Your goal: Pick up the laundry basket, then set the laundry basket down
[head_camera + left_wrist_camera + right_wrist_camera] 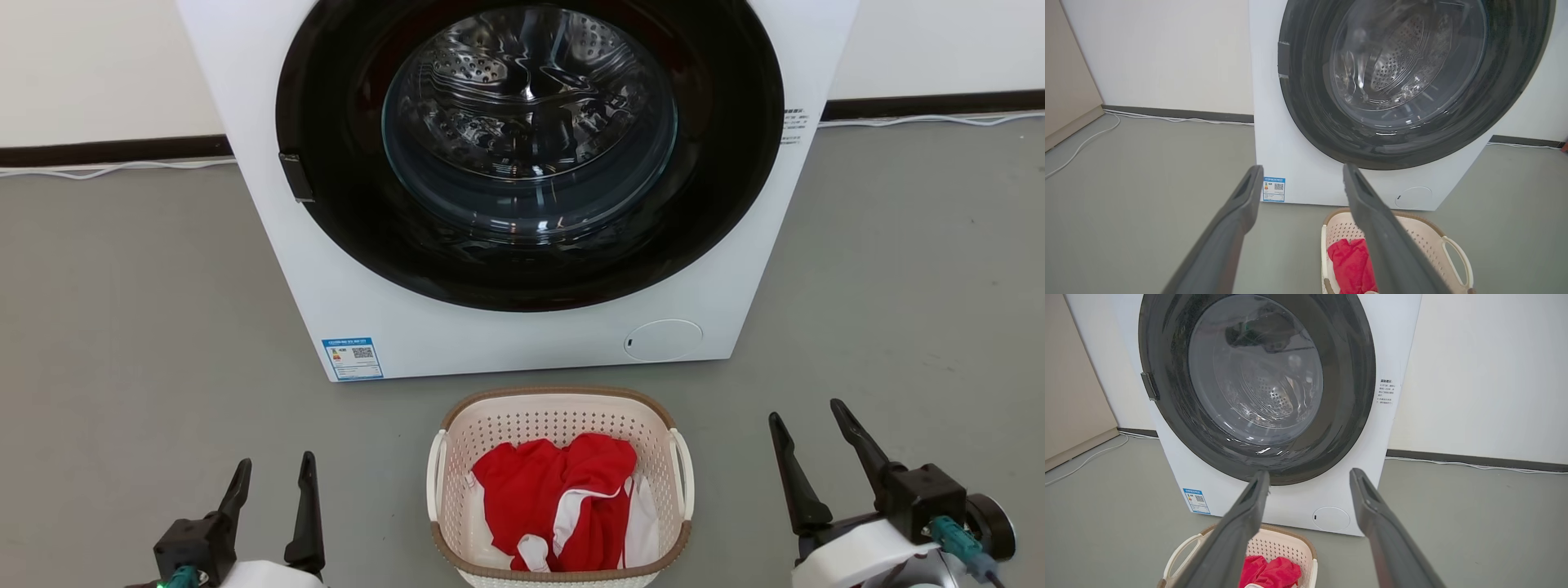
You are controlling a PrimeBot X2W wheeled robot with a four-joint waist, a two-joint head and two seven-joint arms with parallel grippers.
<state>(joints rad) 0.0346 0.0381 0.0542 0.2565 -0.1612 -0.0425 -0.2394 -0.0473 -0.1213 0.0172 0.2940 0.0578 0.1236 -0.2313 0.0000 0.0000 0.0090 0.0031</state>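
Observation:
The laundry basket point(506, 425), cream-white and perforated with a brown rim and white side handles, stands on the grey floor just in front of the washing machine, holding red and white clothes point(563, 498). My left gripper point(276, 467) hovers open to the basket's left, well apart from it. My right gripper point(808, 412) is open on the basket's right, also apart. The basket point(1429, 241) lies low right in the left wrist view, partly behind one finger. In the right wrist view the basket point(1286, 549) lies low left.
A white front-loading washing machine point(522, 335) with a dark round door fills the space behind the basket. White cables point(114, 169) run along the dark baseboard. Bare grey floor point(122, 327) spreads to both sides. A beige panel point(1065, 81) stands at far left.

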